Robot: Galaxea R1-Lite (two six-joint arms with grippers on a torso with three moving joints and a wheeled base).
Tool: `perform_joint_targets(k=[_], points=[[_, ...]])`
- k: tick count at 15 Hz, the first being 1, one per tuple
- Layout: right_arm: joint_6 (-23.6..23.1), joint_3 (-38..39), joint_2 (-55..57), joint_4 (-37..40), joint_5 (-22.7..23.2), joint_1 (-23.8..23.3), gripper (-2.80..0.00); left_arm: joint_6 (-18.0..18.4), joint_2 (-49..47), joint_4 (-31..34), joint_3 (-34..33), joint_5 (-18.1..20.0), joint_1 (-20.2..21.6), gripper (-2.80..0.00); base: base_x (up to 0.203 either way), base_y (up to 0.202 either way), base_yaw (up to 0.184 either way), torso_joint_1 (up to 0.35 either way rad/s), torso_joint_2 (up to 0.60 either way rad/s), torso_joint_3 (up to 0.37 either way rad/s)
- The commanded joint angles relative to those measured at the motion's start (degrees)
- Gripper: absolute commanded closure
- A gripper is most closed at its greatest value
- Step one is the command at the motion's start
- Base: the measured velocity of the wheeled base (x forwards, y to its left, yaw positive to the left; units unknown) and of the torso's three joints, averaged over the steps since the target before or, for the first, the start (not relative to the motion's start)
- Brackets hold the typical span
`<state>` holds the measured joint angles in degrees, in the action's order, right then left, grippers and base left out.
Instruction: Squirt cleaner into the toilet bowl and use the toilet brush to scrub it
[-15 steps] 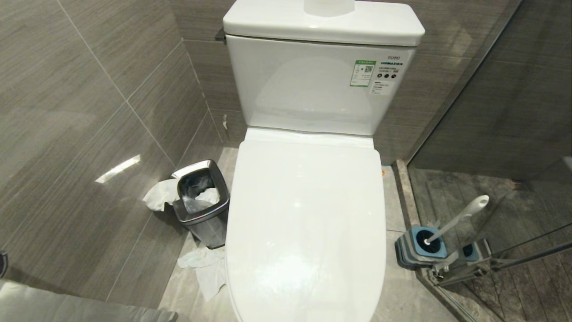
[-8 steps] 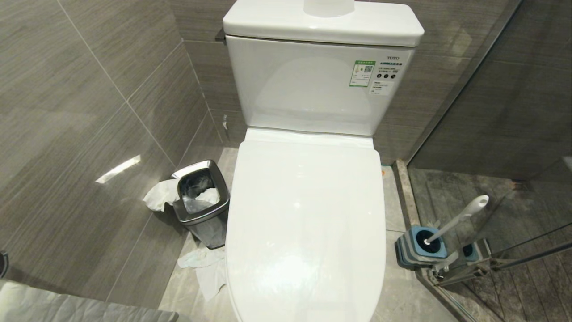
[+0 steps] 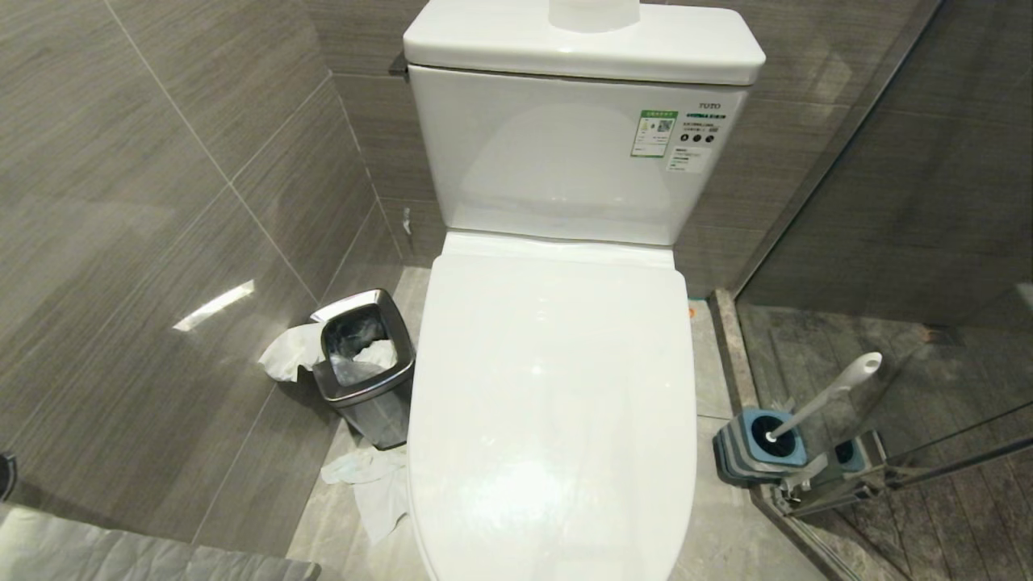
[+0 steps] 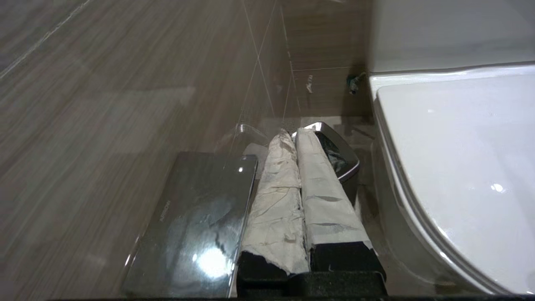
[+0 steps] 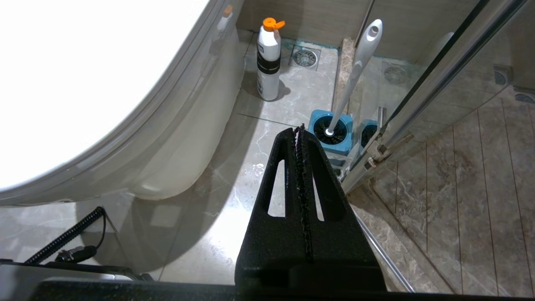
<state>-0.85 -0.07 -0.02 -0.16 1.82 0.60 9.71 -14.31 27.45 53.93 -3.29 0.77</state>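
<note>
The toilet's lid (image 3: 553,403) is down, hiding the bowl. The toilet brush (image 5: 355,71) stands tilted in its blue holder (image 5: 332,136) on the floor, just beyond the right gripper (image 5: 301,129), whose jaws are pressed together, empty. The left gripper (image 4: 299,138), jaws closed and wrapped in white, points at the steel bin (image 4: 338,154). The tank (image 3: 565,153) reads "TOTO" above a green-edged sticker. An orange-capped bottle (image 5: 268,58) stands beside the toilet.
</note>
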Motion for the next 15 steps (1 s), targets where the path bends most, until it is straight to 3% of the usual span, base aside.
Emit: perform_joint_targets(k=[1, 4, 9, 15], points=[[-0.03, -0.01, 0.02, -0.02, 0.03, 0.02, 0.0, 1.01, 5.34, 0.42, -2.54, -0.95, -0.27, 0.0, 0.0, 0.0, 0.0, 0.0, 0.0, 0.0], [-0.03, -0.01, 0.02, -0.02, 0.03, 0.02, 0.0, 1.68, 9.51, 3.22, -4.84, -1.35, -0.54, 0.0, 0.0, 0.0, 0.0, 0.0, 0.0, 0.0], [-0.03, 0.07, 0.02, -0.02, 0.03, 0.02, 0.0, 1.33, 14.22, 2.14, -11.62, -2.39, -0.68, 0.0, 0.0, 0.0, 0.0, 0.0, 0.0, 0.0], [-0.03, -0.01, 0.02, -0.02, 0.03, 0.02, 0.0, -0.91, 14.22, -13.36, -29.97, -1.67, -0.73, 0.0, 0.0, 0.0, 0.0, 0.0, 0.0, 0.0]])
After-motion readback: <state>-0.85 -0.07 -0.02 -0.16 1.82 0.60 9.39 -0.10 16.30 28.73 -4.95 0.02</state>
